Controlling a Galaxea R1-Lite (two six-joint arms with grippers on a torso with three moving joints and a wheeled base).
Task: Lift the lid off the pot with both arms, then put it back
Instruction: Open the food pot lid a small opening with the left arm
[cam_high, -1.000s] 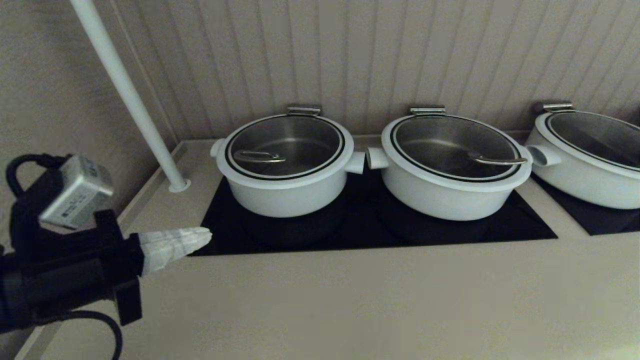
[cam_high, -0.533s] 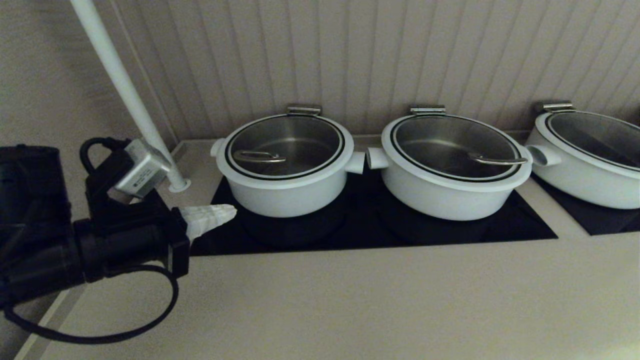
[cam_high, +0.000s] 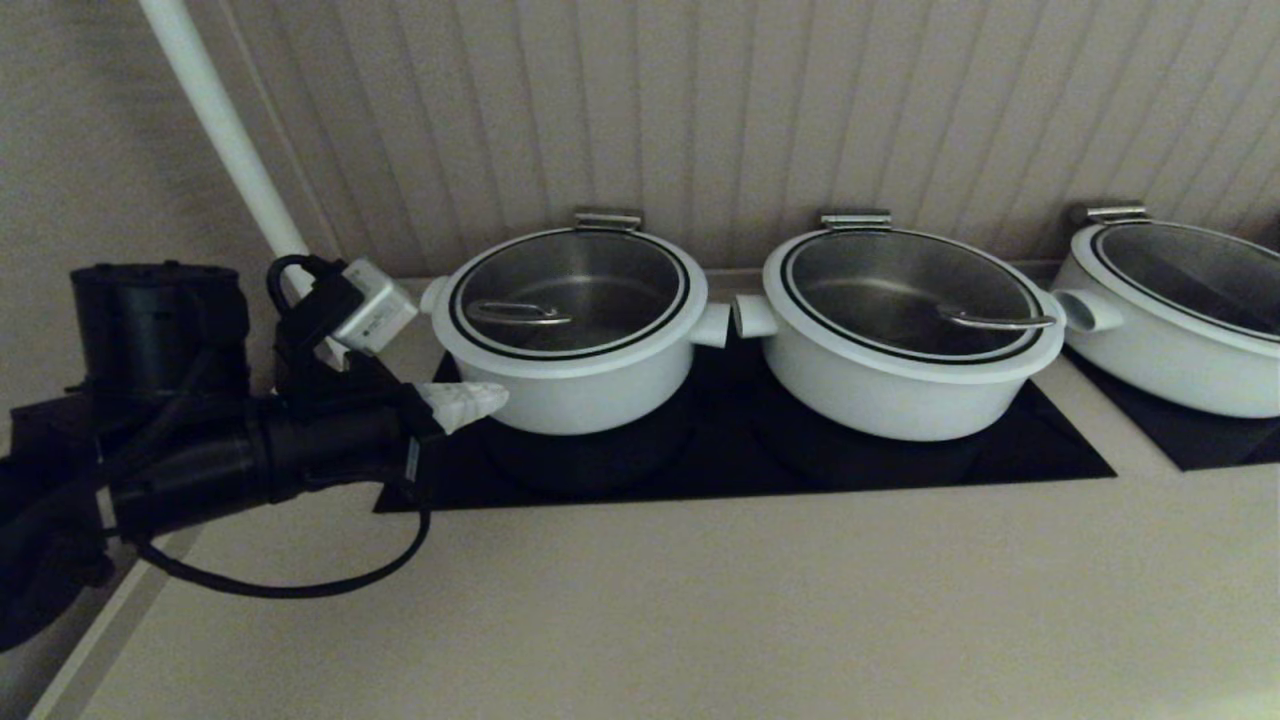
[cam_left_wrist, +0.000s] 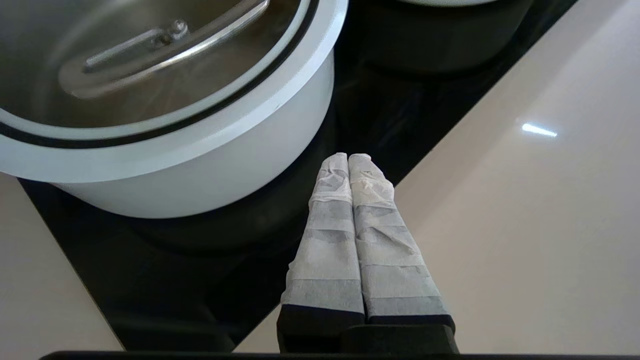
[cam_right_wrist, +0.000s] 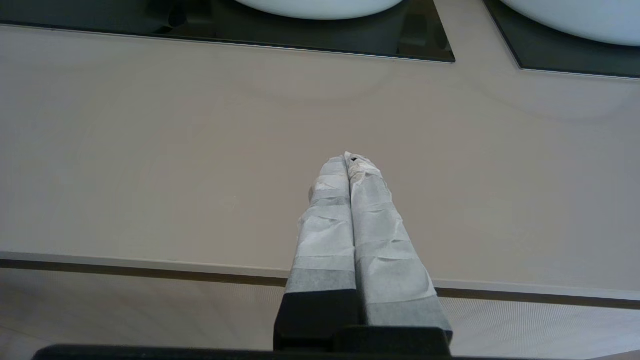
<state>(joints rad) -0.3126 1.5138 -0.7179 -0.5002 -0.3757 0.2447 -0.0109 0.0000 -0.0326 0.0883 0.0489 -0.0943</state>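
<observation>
The pot (cam_high: 570, 385) is the leftmost white pot, standing on the black cooktop (cam_high: 900, 460). Its glass lid (cam_high: 570, 285) sits on it, with the steel wire handle (cam_high: 518, 314) on the lid's left part. My left gripper (cam_high: 497, 397) is shut and empty, low beside the pot's front-left wall. In the left wrist view the gripper (cam_left_wrist: 348, 156) is close to the pot wall (cam_left_wrist: 200, 165), with the lid handle (cam_left_wrist: 170, 47) above. My right gripper (cam_right_wrist: 348, 156) is shut and empty over the beige counter near its front edge, out of the head view.
Two wider white pots with lids stand to the right (cam_high: 900, 380) (cam_high: 1170, 350). A white pole (cam_high: 235, 150) rises at the back left beside the left arm. The paneled wall is close behind the pots. The beige counter (cam_high: 750, 600) spreads in front.
My left arm has moved forward and to the right, from the counter's left edge up to the pot's front-left side. Its gripper has stayed shut. The pots and lids have not moved.
</observation>
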